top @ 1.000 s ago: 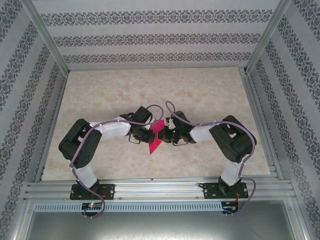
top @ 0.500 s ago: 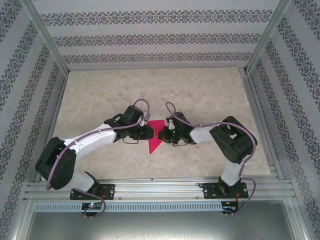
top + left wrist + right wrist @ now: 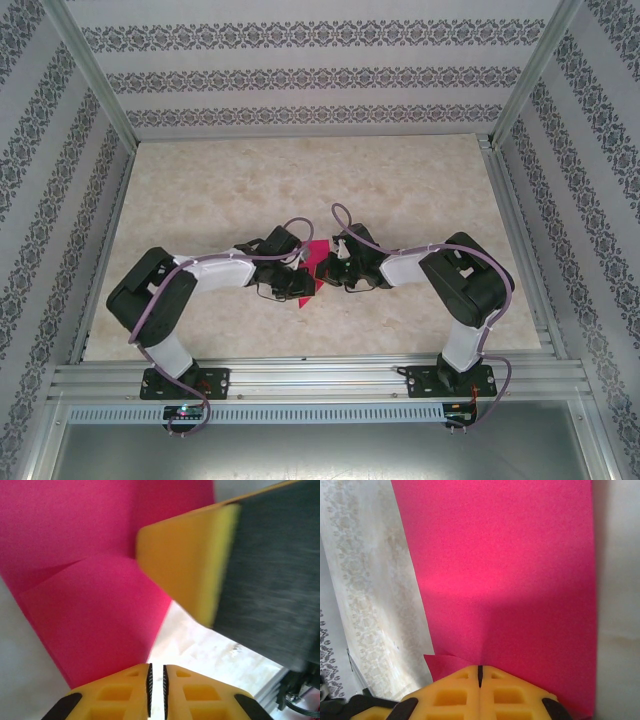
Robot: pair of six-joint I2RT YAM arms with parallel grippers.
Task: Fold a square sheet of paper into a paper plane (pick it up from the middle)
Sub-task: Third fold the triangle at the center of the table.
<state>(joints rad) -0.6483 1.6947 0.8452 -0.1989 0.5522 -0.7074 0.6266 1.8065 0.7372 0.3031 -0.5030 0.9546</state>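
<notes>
From above, there are two arms, two claws and one folded magenta sheet of paper (image 3: pixel 318 252). The sheet lies between the claws on the middle of the table (image 3: pixel 300 180). The left claw (image 3: pixel 303 278) and the right claw (image 3: pixel 330 265) meet at the sheet from either side. Their dark wrists cover much of it, so its outline is cut off and neither claw's opening can be read here. The table is marbled beige. Walls of striped, patterned wallpaper (image 3: pixel 300 80) enclose it, and an aluminium rail (image 3: pixel 320 380) runs along the near edge.

The left wrist camera shows one pair of yellow pads. They belong to the left claw (image 3: pixel 156 680) and stand almost together, with a thin slit between them. The sheet (image 3: pixel 90 605) shows one crease and comes down to the pad tips. Whether its edge is nipped in the slit I cannot tell. One blurred yellow finger (image 3: pixel 185 565) of the other claw crosses the sheet from the right. Pale table (image 3: pixel 210 655) shows below it.

The right wrist camera shows the right claw (image 3: pixel 480 672) with its pads pressed tight on the sheet's near edge. The sheet (image 3: pixel 510 580) lies flat from them and is cut off at the top. One small folded corner pokes out at the lower left. Marbled beige surface (image 3: pixel 370 605) lies to the left.
</notes>
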